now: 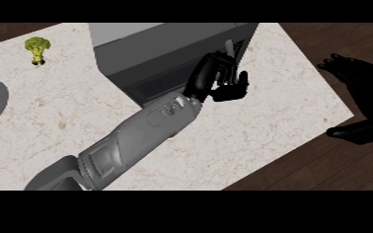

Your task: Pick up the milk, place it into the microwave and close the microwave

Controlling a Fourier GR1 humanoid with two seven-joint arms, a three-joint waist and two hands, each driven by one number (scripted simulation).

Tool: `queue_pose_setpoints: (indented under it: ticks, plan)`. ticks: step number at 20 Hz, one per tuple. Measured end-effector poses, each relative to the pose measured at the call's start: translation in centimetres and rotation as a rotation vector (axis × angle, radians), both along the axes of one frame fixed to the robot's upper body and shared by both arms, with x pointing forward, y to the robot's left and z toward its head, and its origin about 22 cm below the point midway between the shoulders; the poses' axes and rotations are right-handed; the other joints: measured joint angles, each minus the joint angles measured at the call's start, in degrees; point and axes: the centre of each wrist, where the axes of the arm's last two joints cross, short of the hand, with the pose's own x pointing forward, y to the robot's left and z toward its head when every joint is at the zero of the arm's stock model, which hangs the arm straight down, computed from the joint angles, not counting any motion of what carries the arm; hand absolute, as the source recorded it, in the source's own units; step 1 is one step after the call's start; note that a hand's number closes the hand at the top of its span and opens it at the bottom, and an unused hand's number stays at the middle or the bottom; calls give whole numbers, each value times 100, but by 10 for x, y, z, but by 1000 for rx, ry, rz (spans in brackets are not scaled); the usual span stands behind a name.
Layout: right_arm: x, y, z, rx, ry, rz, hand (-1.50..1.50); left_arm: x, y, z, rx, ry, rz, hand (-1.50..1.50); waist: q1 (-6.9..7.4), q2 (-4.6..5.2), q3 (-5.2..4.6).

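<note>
Marble-patterned counter (277,103) seen from above, grey microwave (167,54) at its far edge. Left hand (222,79) against microwave's front right, fingers curled, holding nothing visible. Right hand (353,79) beyond counter's right edge, fingers relaxed. Milk unseen, perhaps inside. Likely closing step; push next. Broccoli (36,49) far-left corner. No writing legible.

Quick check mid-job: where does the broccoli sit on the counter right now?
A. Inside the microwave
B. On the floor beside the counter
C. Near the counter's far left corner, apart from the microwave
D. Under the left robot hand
C: the broccoli stands on the counter near its far left corner, well apart from the microwave, while the left robot hand is at the microwave's front right.
</note>
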Motion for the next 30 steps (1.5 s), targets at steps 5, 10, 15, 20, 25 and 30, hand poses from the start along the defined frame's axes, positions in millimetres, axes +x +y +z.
queue_pose_setpoints:
  ticks: [5,10,15,20,25,30]
  plan:
    - [6,23,23,-77,-36,149,150,0,0,-1,-6,7,15,150,-19,-17,2]
    - [5,43,37,-114,-56,250,150,1,3,-3,-16,8,43,150,-94,-38,8]
    - [2,58,45,-129,-70,322,150,1,6,-4,-26,6,77,150,-170,-53,12]
    - [-2,71,51,-133,-84,378,150,1,10,-6,-34,-1,107,150,-248,-66,12]
    - [-8,80,54,-134,-90,421,150,1,12,-7,-42,-6,133,150,-313,-73,12]
    - [-14,87,56,-134,-95,458,150,0,15,-5,-90,-19,157,150,-374,-87,-2]
